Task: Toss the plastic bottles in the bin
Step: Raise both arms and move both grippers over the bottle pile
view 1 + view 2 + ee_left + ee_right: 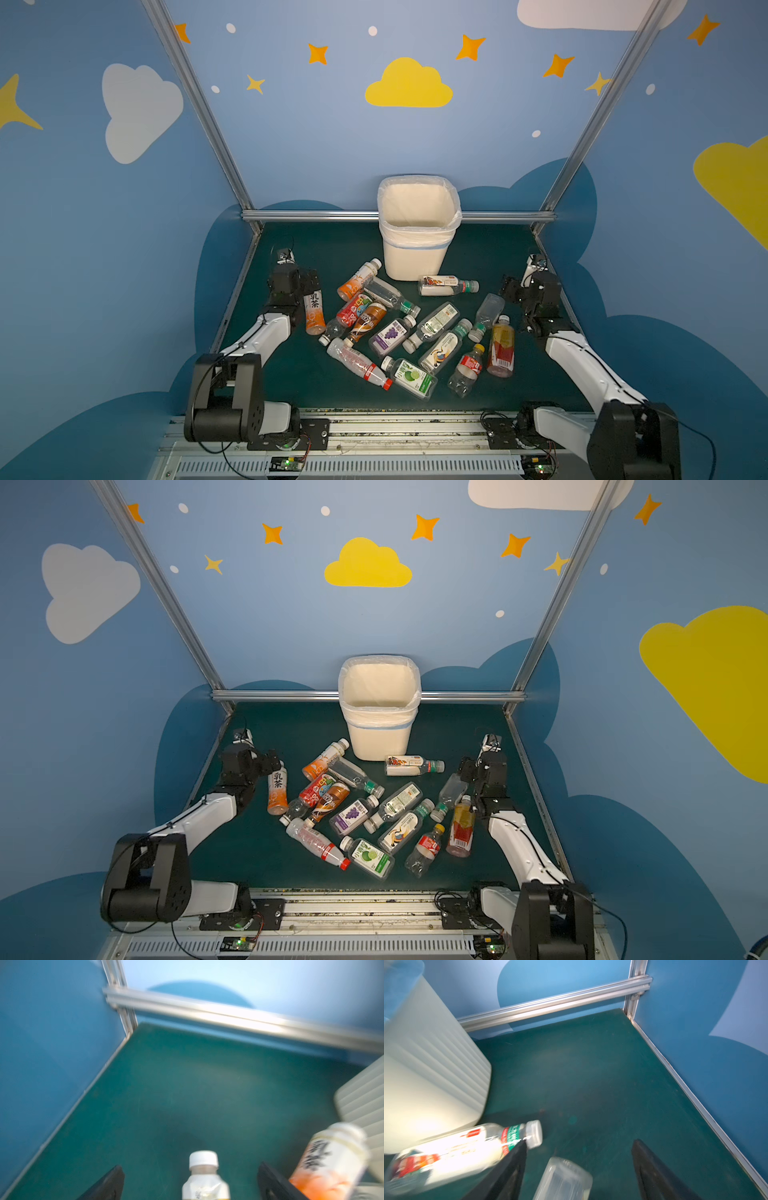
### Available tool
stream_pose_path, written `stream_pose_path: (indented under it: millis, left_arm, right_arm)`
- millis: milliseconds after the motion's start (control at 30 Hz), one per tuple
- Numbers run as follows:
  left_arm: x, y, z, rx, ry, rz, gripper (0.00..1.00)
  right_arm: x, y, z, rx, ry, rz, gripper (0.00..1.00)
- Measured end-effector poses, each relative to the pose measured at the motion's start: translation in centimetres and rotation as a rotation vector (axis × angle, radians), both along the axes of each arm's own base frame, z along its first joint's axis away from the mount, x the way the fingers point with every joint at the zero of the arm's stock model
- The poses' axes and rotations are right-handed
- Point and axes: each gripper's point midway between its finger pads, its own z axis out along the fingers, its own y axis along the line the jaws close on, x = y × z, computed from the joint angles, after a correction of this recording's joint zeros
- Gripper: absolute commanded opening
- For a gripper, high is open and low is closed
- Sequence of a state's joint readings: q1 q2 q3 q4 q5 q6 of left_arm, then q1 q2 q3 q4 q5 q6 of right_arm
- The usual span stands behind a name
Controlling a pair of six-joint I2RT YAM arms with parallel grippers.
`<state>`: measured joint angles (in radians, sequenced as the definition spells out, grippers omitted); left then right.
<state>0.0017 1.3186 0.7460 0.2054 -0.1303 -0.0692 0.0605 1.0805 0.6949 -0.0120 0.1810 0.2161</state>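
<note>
Left end effector [191, 1167]: open and empty; the cream-and-orange plastic bottle with a white cap [204, 1176] lies below it on the dark green table [291, 374].
Right end effector [579, 1142]: open above the clear bare plastic bottle [564, 1178], not squeezing yet.
Slip: that thin bottle may pop out if you pinch its end.
Bump: the white plastic bottle with a green-and-red neck band [446, 1157] lies just beside; don't knock it.
Cream-white plastic bin [411, 253]: tall; lift high or you hit its rim.

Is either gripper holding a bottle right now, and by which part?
Nothing is gripped. The left gripper stands open above the white-capped bottle near its neck; the right gripper is open above the clear bottle at its base end, gaps showing.
</note>
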Motion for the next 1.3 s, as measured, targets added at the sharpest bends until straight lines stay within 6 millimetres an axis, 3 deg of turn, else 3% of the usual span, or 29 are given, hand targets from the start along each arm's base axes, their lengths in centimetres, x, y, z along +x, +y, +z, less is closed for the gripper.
stream_pose_path:
  millis: [100, 167, 333, 567, 700, 967, 1300]
  left_arm:
    - [-0.3, -0.9, 4.0, -0.03, -0.04, -0.042, 1.0]
    - [-0.8, -1.3, 5.3, -0.061, -0.035, -0.056, 1.0]
    - [-1.8, -2.1, 6.1, -0.167, 0.044, -0.051, 1.0]
    - [-2.4, -3.1, 8.1, -0.3, 0.124, -0.025, 1.0]
    - [-3.1, -3.6, 7.6, -0.334, 0.187, -0.008, 1.0]
    - [-4.6, -4.1, 3.8, -0.381, 0.307, 0.018, 1.0]
    - [-4.9, -4.3, 3.4, -0.384, 0.33, 0.015, 1.0]
  right_arm:
    - [-1.4, 0.5, 1.4, 0.05, 0.075, 0.011, 0.78]
    - [-2.4, 1.0, 1.1, 0.083, 0.142, 0.019, 0.78]
    - [-4.9, 2.3, -1.7, 0.194, 0.393, 0.021, 0.78]
    - [-6.3, 4.9, -4.5, 0.308, 0.632, 0.0, 0.74]
    - [-6.9, 5.5, -5.5, 0.312, 0.705, -0.041, 0.73]
    - [-7.3, 5.3, -8.5, 0.281, 0.839, -0.12, 0.77]
    - [-5.8, 5.1, -10.8, 0.237, 0.917, -0.17, 0.79]
